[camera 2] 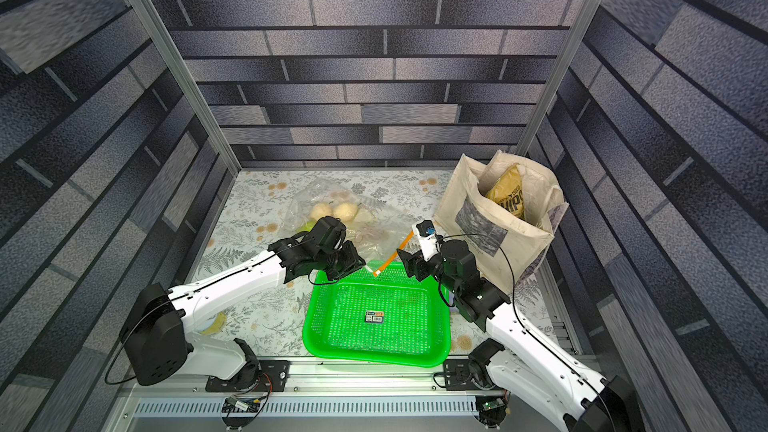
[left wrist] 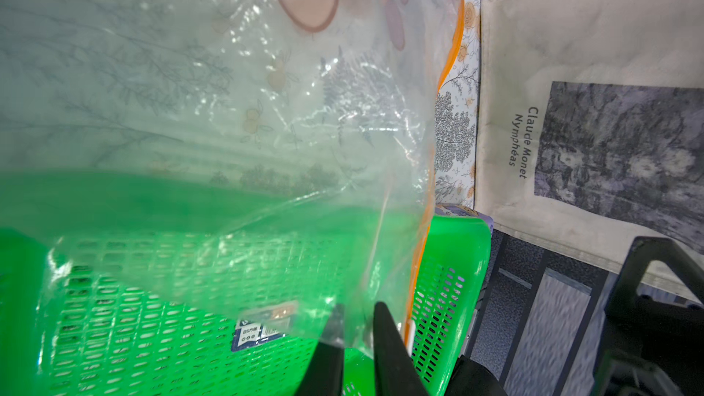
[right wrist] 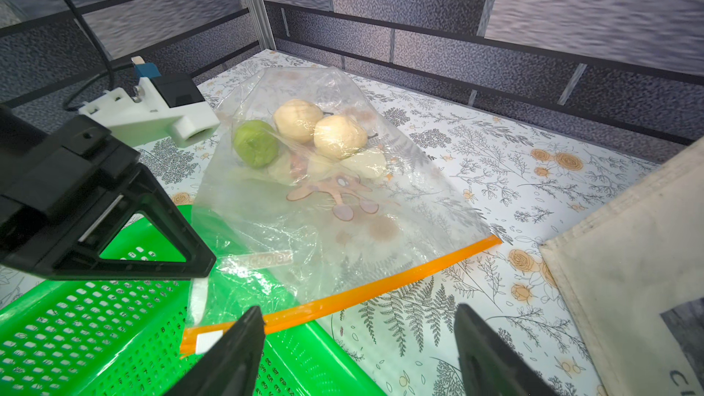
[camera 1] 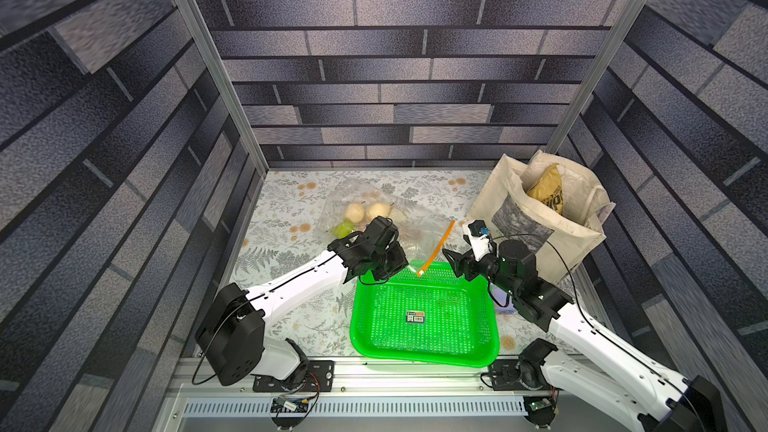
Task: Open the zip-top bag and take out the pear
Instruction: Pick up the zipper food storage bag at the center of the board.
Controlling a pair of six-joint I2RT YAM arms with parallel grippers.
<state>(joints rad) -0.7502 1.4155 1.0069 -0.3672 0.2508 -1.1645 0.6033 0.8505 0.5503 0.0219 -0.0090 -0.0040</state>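
Left tool [left wrist: 358, 321] clamps the bag [right wrist: 324, 184] at its corner over the green basket [right wrist: 316, 352], likely anchoring it so the zip [right wrist: 381, 285] can be pulled. Right tool [right wrist: 358, 310], jaws apart, sits at that orange zip, lower centre. Mid-frame on the surface [right wrist: 495, 169], the bag, apparently zipped, holds fruit. The pale round ones look like pears.

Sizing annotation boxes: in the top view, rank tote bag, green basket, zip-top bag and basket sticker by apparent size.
Tote bag and green basket: alike, not ranked
Zip-top bag, partly hidden
Sticker
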